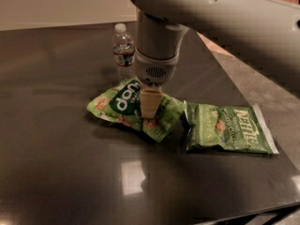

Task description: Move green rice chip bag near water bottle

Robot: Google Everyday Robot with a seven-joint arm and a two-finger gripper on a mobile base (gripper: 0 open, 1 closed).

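Observation:
The green rice chip bag (118,103) is bright lime-green with a dark oval logo and is held crumpled just above the dark table (56,163). My gripper (149,108) comes straight down from the big grey arm and is shut on the bag's middle, with one cream finger (149,101) showing against it. The water bottle (123,51), clear with a white cap and a dark label band, stands upright just behind the bag, a short gap from its far edge and left of my wrist.
A flatter olive-green Kettle bag (226,128) lies to the right, almost touching the rice chip bag. The grey arm (225,18) spans the upper right. The table's right edge (253,86) runs diagonally and its front edge is at the lower right.

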